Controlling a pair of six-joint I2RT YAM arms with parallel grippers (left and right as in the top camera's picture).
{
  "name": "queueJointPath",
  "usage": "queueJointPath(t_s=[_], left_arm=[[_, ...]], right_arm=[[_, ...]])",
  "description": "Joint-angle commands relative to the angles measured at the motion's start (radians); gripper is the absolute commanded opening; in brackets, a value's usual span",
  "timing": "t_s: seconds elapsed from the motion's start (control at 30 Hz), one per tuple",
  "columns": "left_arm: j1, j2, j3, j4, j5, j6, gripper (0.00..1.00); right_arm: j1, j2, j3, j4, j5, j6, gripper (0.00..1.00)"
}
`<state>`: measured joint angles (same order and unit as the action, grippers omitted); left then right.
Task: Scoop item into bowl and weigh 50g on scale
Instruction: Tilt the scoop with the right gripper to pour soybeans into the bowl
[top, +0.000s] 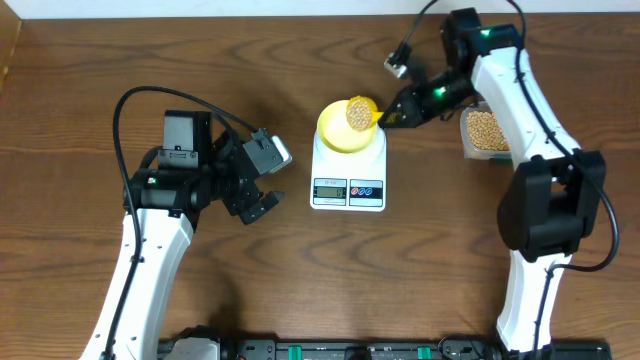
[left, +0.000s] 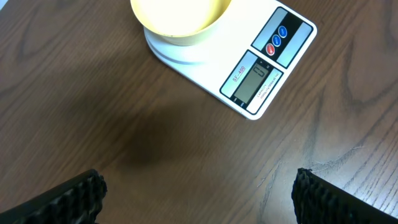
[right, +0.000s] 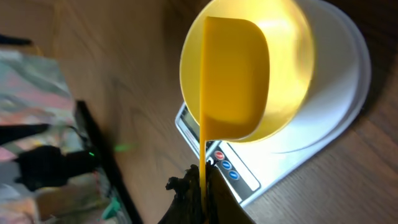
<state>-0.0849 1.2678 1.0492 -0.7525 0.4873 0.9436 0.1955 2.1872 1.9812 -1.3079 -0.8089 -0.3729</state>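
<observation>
Two containers hold tan beans (top: 358, 113): a bright yellow scoop (right: 233, 81), heaped, poised above the pale yellow bowl (top: 330, 131) that sits on the white scale (top: 348, 190), and a clear tub (top: 484, 130) at the right of the worktop (top: 80, 60). On the scoop's handle the right pincer (top: 385, 118) is clamped; the left pincer (top: 257, 208), jaws apart, hovers left of the scale.

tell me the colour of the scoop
The scoop is bright yellow, deeper than the pale bowl; best seen in right wrist view.

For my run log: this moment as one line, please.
right fingers: shut on scoop; scoop: beans, over bowl; bowl: on scale; left fingers: open
</observation>
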Motion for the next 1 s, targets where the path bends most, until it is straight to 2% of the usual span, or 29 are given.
queueJointPath(t_s=[0.0,0.27,0.7,0.97], left_arm=[[0.004,0.006,-0.009,-0.002,-0.006,0.01,0.98],[0.004,0.006,-0.009,-0.002,-0.006,0.01,0.98],[0.004,0.006,-0.009,-0.002,-0.006,0.009,0.97],[0.004,0.006,-0.009,-0.002,-0.006,0.01,0.98]], right_arm=[[0.027,0.01,0.018,0.013,0.057,-0.049,0.01],[0.066,0.01,0.039,0.038,0.164,-0.074,0.01],[0.133,0.01,0.172,0.04,0.399,-0.101,0.01],[0.159,0.009,0.184,0.035,0.444,-0.133,0.01]])
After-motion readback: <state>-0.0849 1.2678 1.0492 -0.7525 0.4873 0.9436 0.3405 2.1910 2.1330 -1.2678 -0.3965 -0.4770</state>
